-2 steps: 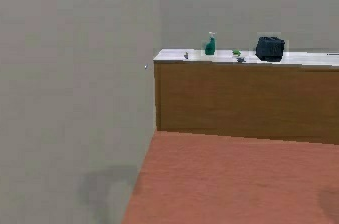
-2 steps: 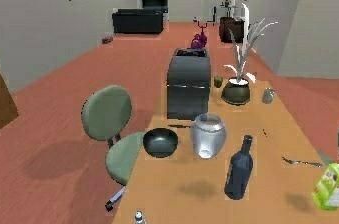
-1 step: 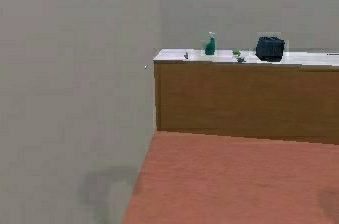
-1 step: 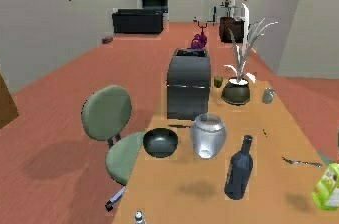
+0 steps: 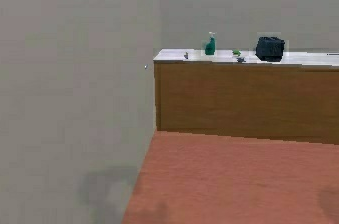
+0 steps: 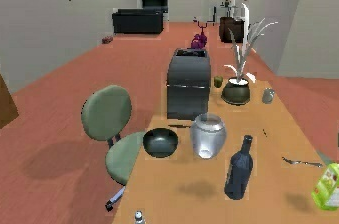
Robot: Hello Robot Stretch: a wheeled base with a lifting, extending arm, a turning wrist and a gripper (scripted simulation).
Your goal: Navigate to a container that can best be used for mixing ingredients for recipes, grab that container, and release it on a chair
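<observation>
At the table's (image 6: 287, 125) edge on the arm side view's left sits the dark bowl (image 6: 160, 142), just beside a green chair (image 6: 112, 115) drawn up to that edge. A glass jar (image 6: 207, 136) stands next to the bowl, and a dark bottle (image 6: 240, 170) stands nearer the table's near end. A black boxy machine (image 6: 188, 85) stands farther up the middle, a potted plant (image 6: 238, 88) beside it. In the forward view, a green bottle (image 5: 210, 45) stands on a wood-fronted worktop (image 5: 307, 60). The gripper's state I cannot tell.

dark bowl (image 6: 160, 142) upright, beside green chair (image 6: 107, 112)
</observation>
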